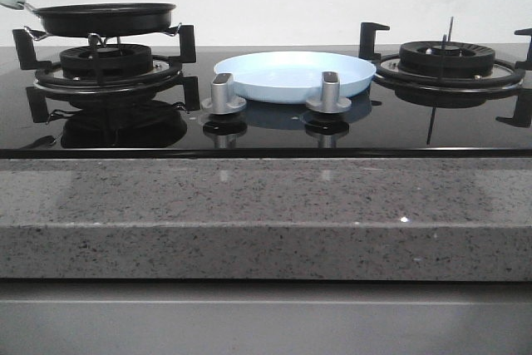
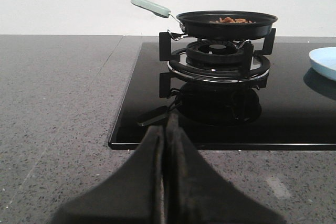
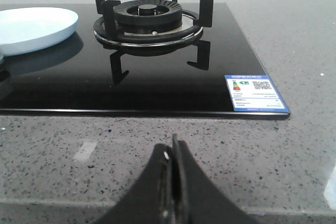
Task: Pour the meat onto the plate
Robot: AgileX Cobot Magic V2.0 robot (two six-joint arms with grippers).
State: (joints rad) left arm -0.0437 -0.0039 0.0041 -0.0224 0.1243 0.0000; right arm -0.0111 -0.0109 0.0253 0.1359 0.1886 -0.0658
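Left gripper (image 2: 165,182) has its two black fingers (image 2: 149,182) pressed flat together, nothing between them, sitting over grey speckled counter (image 2: 58,114). Straight ahead of the fingertips is the glossy black hob (image 2: 294,114), its front edge just beyond them. Further out a black frying pan (image 2: 226,24) sits on a burner grate (image 2: 218,59), pale handle (image 2: 151,6) angled up. Orange-brown meat (image 2: 231,20) peeks over the pan's rim. A sliver of pale-blue plate (image 2: 324,61) is off to one side, well apart from the pan.

Left gripper (image 2: 164,145) — two matte black fingers, broad at base, tapering to narrow tips, thin seam between them

Right gripper (image 3: 172,153) — same black tapered fingers, slightly scuffed, small pale glint on inner edge; no cables, screws or markings visible
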